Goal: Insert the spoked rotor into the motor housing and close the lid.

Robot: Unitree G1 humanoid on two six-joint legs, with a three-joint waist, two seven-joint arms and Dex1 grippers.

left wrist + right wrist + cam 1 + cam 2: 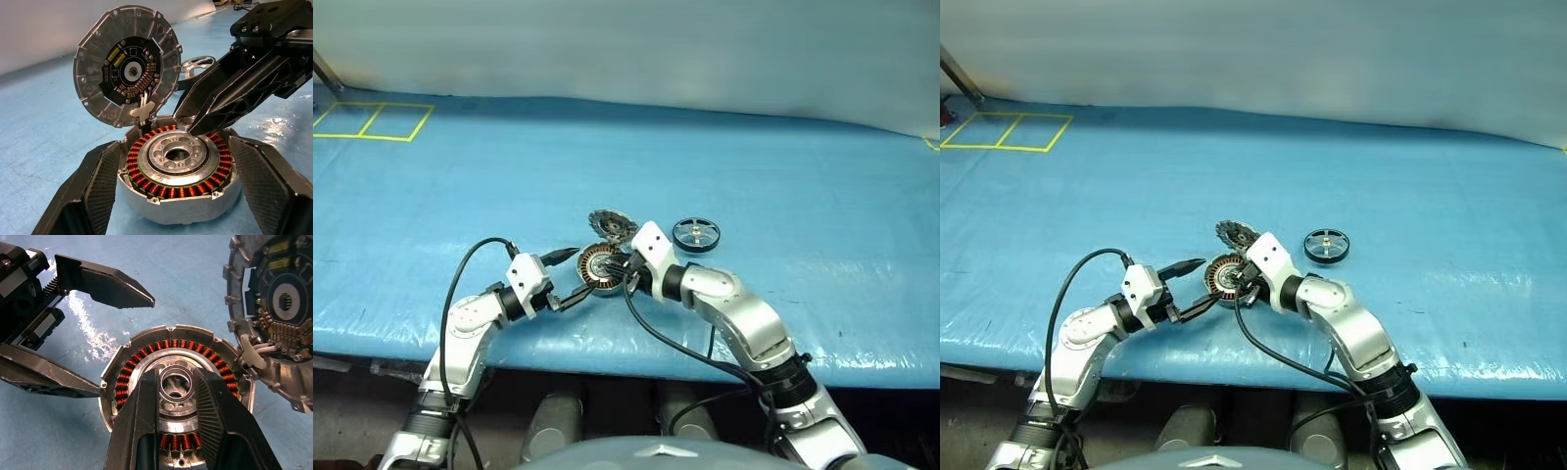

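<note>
- We see the counter (803, 176), covered in a blue sheet, with wide bare room behind and to both sides of the parts; its front edge runs just beneath the two arms. Yellow tape squares (372, 120) lie at the far left corner, well apart.
- The motor housing (178, 188) sits near the front edge, copper windings exposed, bore unfilled.
- The lid (124, 61) stands tilted up on its hinge at the housing's far side, inner face showing.
- The spoked rotor (695, 234) lies flat on the counter, right of the lid, near but apart.
- The left end effector (570, 277) is released; its fingers flank the housing.
- The right end effector (182, 423) hangs over the housing's centre, fingers nearly together, gripping a small metal ring; it obstructs the bore.
</note>
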